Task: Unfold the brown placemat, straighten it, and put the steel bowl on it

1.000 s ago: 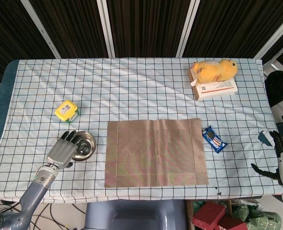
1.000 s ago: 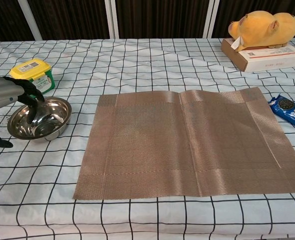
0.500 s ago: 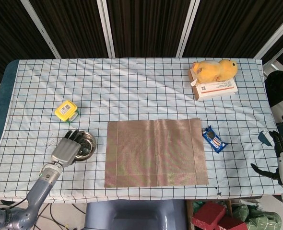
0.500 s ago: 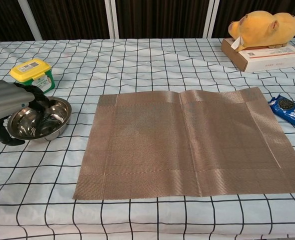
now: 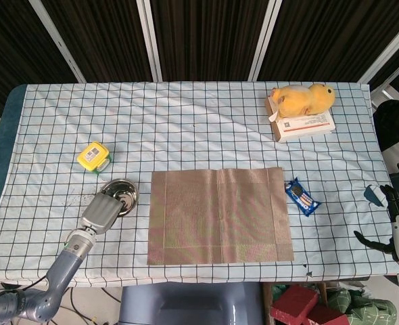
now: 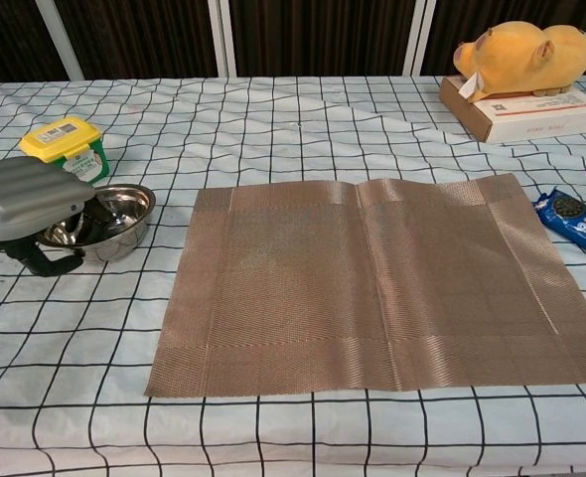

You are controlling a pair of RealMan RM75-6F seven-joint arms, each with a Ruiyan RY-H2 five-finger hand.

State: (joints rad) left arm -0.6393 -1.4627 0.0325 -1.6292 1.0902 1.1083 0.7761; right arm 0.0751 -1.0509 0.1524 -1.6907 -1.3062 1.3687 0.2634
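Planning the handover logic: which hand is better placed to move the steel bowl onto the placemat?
Left. The left hand already grips the steel bowl beside the placemat; the right hand sits far across.

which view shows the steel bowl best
The chest view: the steel bowl shows rim and inside, with the left hand gripping its near edge. The head view shows its far rim and much of its inside beyond that hand.

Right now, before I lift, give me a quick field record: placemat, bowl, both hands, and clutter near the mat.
placemat: brown placemat unfolded, lying flat, centre crease visible
bowl: steel bowl left of the mat, tilted, not on it
left hand: left hand grips the bowl's near rim
right hand: right hand at the table's right edge, holds nothing
clutter: cookie packet right of the mat; yellow tub behind the bowl
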